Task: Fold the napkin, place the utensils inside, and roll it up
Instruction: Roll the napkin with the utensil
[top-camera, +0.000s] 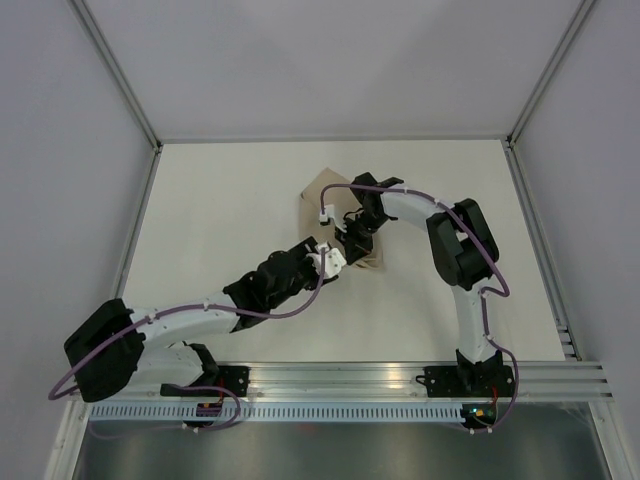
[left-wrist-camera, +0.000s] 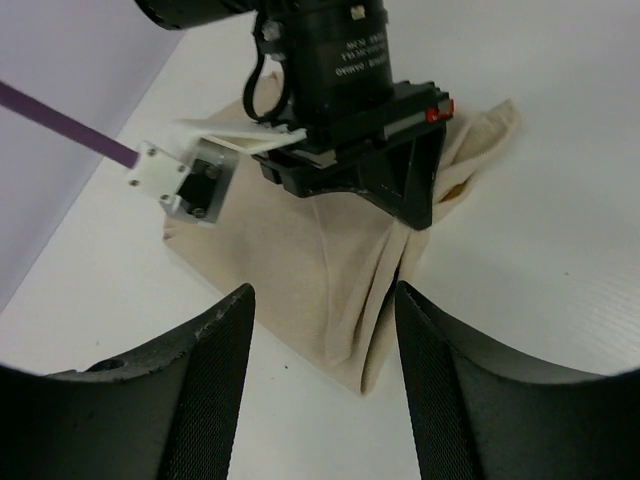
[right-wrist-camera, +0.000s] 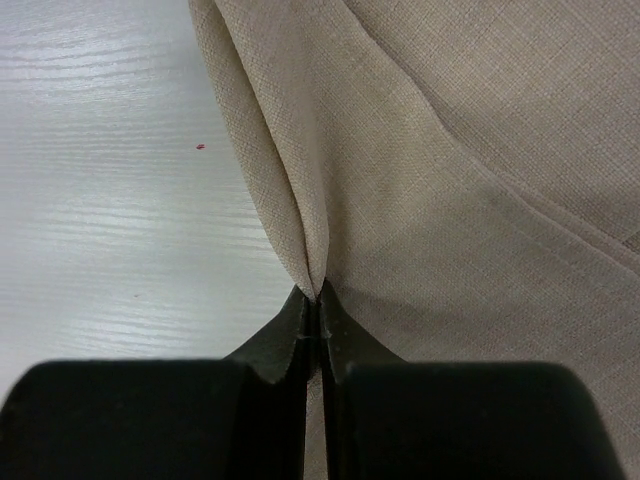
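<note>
The right end effector (right-wrist-camera: 318, 305) pinches the napkin (right-wrist-camera: 450, 150) thinly and may slip; the left end effector (left-wrist-camera: 322, 300) gapes beside it.

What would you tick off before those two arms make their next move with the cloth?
1. Hold of the right gripper on the napkin: ok, shut on a pinched fold at its edge.
2. The left gripper is free: ok, open wide and holding nothing.
3. The napkin is folded: ok, layers overlap, with a pleat near the pinch.
4. The utensils are located: cannot tell, none show in any view.
5. The two grippers are apart: ok, close but not touching.
</note>
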